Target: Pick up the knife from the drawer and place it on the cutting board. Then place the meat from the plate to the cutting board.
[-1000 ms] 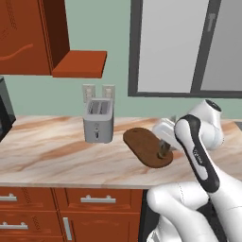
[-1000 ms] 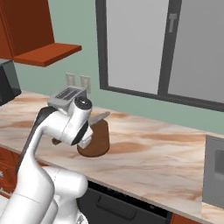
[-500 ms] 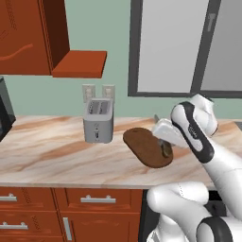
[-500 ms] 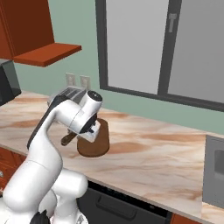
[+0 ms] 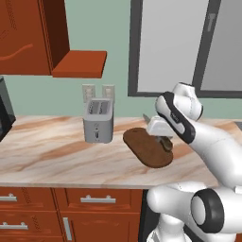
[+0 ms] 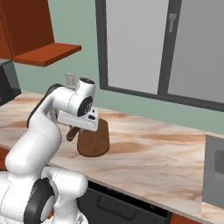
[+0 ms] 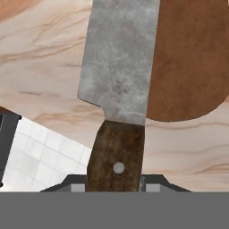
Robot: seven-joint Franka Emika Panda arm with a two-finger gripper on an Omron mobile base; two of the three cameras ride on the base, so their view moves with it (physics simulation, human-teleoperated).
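Note:
My gripper (image 5: 163,137) is shut on the dark brown handle of the knife (image 7: 117,147). It holds the knife just above the counter, at the edge of the dark brown oval cutting board (image 5: 147,147). In the hand view the grey blade (image 7: 120,58) points away from me, lying partly over the cutting board (image 7: 190,62) and partly over bare marble. From the right base view the knife (image 6: 72,133) handle sticks out to the left of the gripper (image 6: 81,127), beside the cutting board (image 6: 94,141). The plate and the meat are out of view.
A silver toaster (image 5: 98,121) stands on the marble counter (image 5: 52,151) left of the board. Closed drawer fronts (image 5: 97,199) with silver handles run below the counter. A dark appliance (image 5: 4,111) sits at the far left, and a sink edge (image 6: 214,170) at the far right.
The arm's elbow and upper links have lifted and swung back towards the window. The hand has stayed at the board with the knife still held.

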